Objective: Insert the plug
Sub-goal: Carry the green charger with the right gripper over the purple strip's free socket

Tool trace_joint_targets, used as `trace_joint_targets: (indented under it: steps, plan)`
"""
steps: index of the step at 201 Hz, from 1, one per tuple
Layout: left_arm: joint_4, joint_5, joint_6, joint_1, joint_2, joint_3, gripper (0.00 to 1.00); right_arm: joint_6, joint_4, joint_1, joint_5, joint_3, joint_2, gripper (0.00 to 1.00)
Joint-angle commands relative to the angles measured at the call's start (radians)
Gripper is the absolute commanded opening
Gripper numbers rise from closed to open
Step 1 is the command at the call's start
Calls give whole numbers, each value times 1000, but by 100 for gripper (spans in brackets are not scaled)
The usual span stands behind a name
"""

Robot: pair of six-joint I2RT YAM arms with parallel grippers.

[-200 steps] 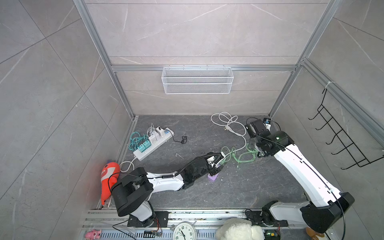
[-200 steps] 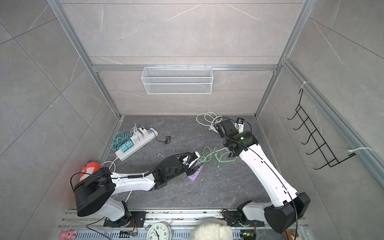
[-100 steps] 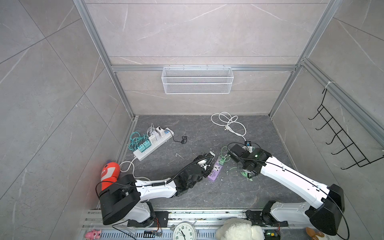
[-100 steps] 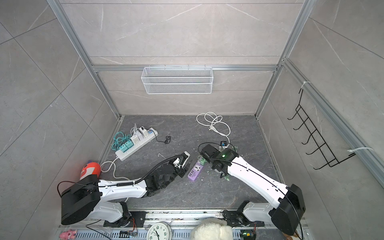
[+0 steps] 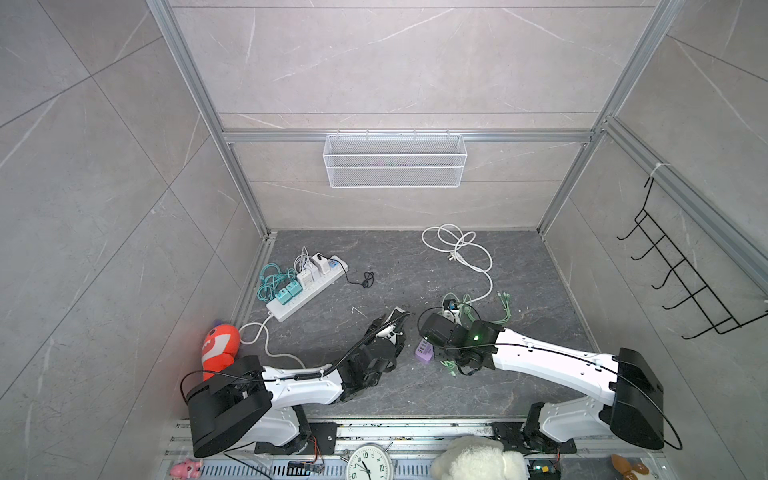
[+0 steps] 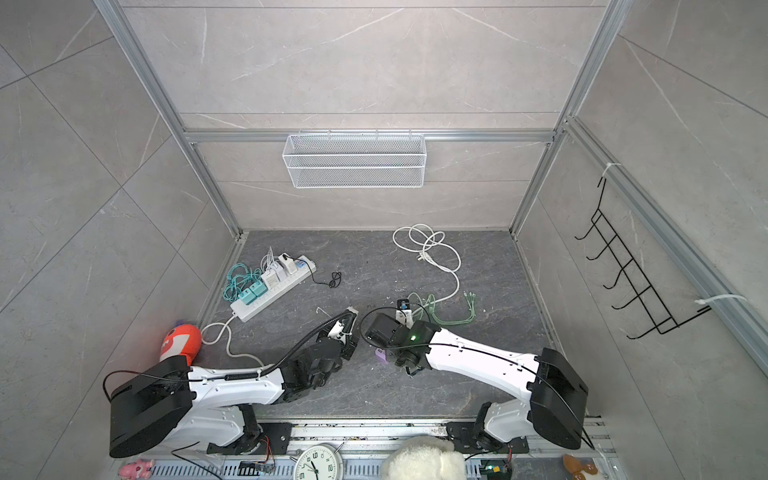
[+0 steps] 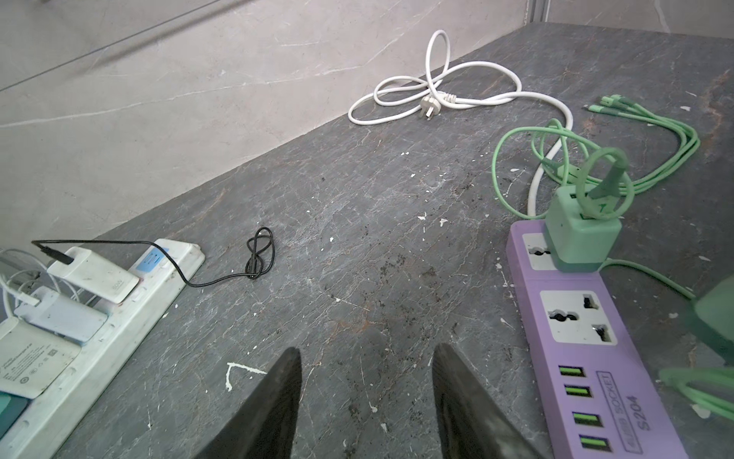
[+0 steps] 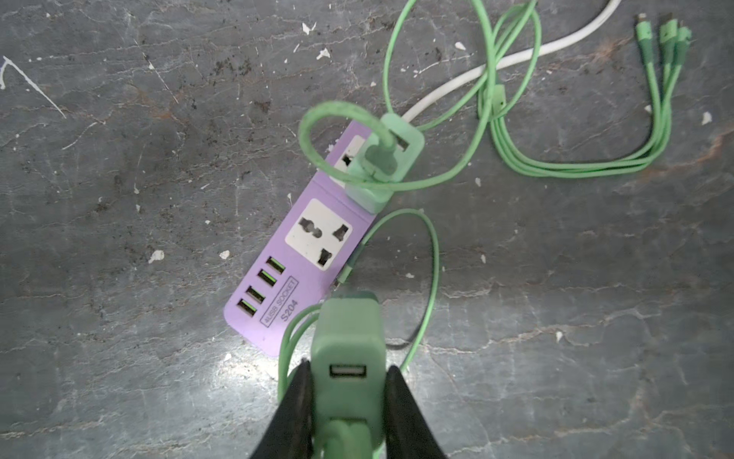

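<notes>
Right tool (image 8: pixel 347 381): clamped on green plug (image 8: pixel 345 330), near purple power strip (image 8: pixel 298 274).
Left tool (image 7: pixel 365 349): jaws partly apart, holding nothing, over desk (image 7: pixel 357 238).

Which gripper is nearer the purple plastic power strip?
Right. The right gripper, shut on a green cube charger, hovers at the USB end of the purple power strip; the open left gripper stands beside it.

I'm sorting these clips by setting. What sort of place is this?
Likely a robot test cell: stone-look panels in an aluminium frame, left arm and right arm bolted to a front rail, a purple power strip and white power strip as props.
</notes>
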Motion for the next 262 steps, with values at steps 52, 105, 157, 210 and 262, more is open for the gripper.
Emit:
trace_joint_targets:
  steps: [52,105,157,210,262]
  plan:
    - [422,-46,-53,2,199,-34,51,39,107,26,-72,63,19,3]
    - [700,58,-65,2,344,-32,48,51,15,27,-48,98,43,4]
    - [791,198,-108,2,400,-9,43,-33,36,-5,-69,106,57,4]
    - [791,251,-212,-3,399,1,40,-76,75,-43,-109,110,69,4]
    - [791,302,-312,-5,350,-11,38,-62,109,-65,-132,87,50,4]
